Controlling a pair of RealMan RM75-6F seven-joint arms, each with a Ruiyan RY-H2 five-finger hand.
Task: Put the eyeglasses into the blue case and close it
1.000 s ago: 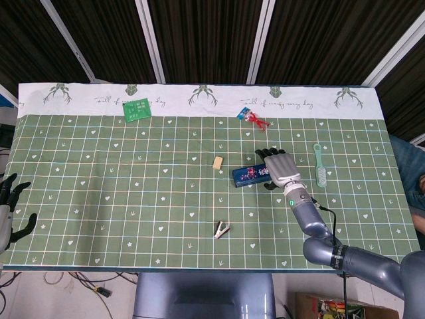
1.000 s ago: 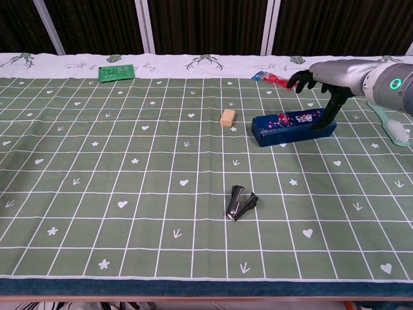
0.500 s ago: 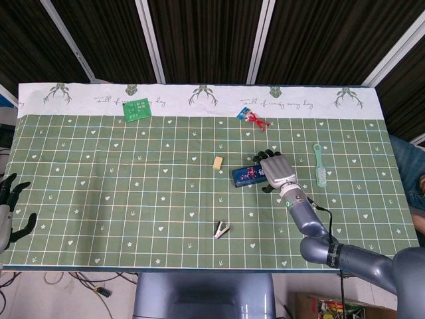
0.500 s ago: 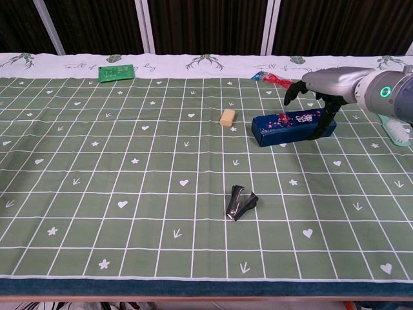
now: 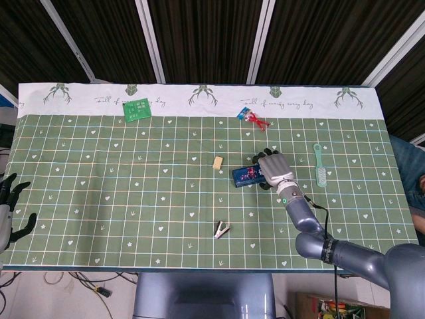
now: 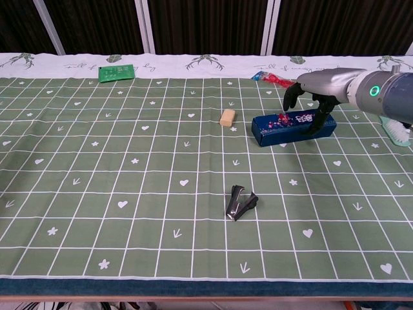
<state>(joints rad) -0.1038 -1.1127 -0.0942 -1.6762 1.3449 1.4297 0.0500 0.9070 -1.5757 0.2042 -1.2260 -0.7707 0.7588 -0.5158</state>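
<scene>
Surface (image 5: 99, 173) carries a green grid cloth. Right hand (image 6: 316, 90) arches over the closed blue case (image 6: 284, 128), fingers curled down either side, at three o'clock from centre. Left hand (image 5: 10, 206) hangs spread, holding nothing, at nine o'clock. Eyeglasses not discernible.

Over the last second the right hand (image 6: 314, 89) has lowered slightly over the right end of the blue case (image 6: 293, 126). In the chest view its fingers (image 6: 288, 97) now arch down over the case top, one dark fingertip on the near side and others behind; whether they actually touch the lid is hard to tell. In the head view the forearm has shifted slightly left over the worktop (image 5: 133, 199).
</scene>
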